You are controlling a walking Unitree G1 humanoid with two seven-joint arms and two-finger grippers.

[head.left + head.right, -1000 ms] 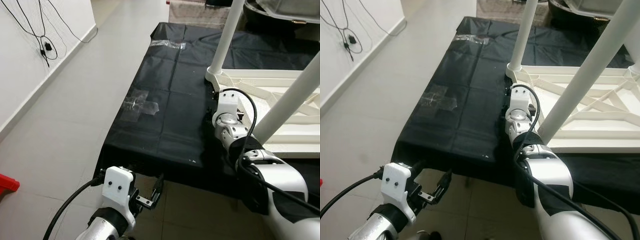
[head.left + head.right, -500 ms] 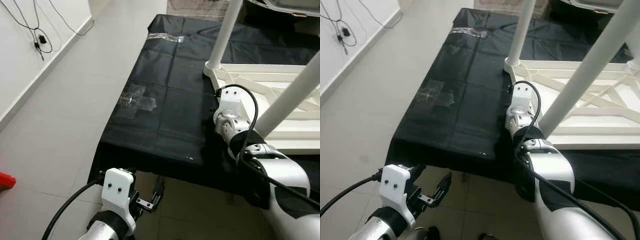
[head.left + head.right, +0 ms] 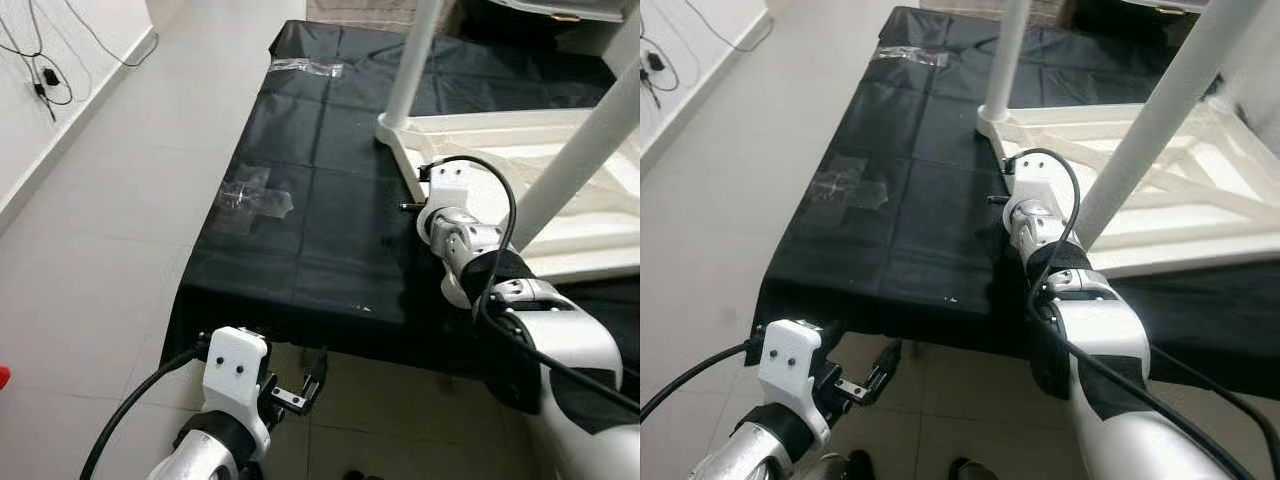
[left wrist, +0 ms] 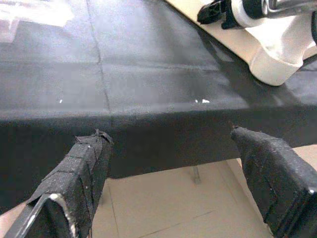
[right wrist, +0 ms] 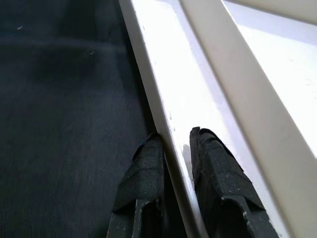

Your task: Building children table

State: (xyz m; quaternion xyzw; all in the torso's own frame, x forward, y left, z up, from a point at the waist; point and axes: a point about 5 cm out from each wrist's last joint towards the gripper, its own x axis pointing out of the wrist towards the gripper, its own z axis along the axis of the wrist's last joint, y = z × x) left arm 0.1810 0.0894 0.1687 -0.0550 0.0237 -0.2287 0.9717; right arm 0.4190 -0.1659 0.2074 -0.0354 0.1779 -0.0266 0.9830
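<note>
A white children's table lies upside down on a platform covered with black cloth. Two of its round white legs stick up. My right arm reaches to the table's near left rim. There my right gripper is shut on the thin rim, one finger on the cloth side and one on the white underside. Low in front of the platform's near edge, my left gripper hangs open with nothing between its fingers.
Two patches of clear tape are stuck on the cloth. Grey tiled floor runs along the left to a white wall with hanging cables. A red object shows at the left edge.
The view has shifted slightly to the right. The white table's near edge now slants against the cloth, as if turned a little. My right gripper keeps its hold; the left stays open.
</note>
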